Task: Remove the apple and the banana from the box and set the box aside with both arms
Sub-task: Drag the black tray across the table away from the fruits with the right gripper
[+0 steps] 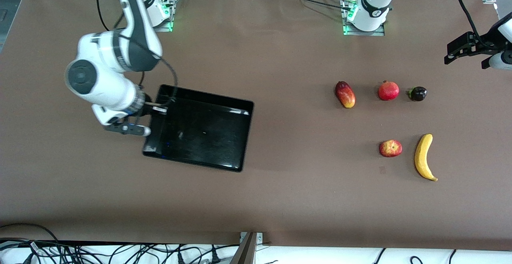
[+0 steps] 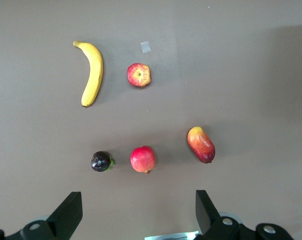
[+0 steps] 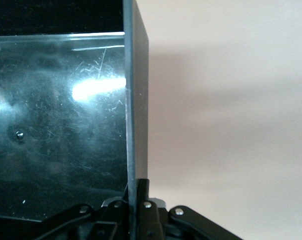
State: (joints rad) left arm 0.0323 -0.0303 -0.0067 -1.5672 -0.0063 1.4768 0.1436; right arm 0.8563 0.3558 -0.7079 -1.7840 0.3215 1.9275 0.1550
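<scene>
Seen from the front camera, the black box [image 1: 199, 128] is held empty above the brown worktop [image 1: 280, 200] toward the right arm's end, while the apple [image 1: 390, 148] and the banana [image 1: 424, 157] lie side by side on the bare surface well apart from the box, toward the left arm's end. Three other fruits — a red-yellow mango [image 1: 345, 94], a pomegranate [image 1: 388, 91] and a small dark fruit [image 1: 417, 93] — form a row farther from the camera than the apple. The right end effector [image 1: 154, 108] is at the box's wall on the side toward the right arm's end; the left end effector [image 1: 464, 49] hangs in the air over the worktop's left-arm end, well away from the box. In the left wrist view, that end effector [image 2: 136, 210] has its fingers [image 2: 68, 212] spread wide with nothing between them, looking down on the banana [image 2: 91, 73], the apple [image 2: 139, 75] and the row of three. In the right wrist view, the right end effector [image 3: 135, 197] is clamped on the thin upright wall of the box [image 3: 136, 100], glossy floor on one side, bare worktop on the other. Judging from this, both fruits are already out; what remains is shifting the box aside — so far only one arm has hold of it.
</scene>
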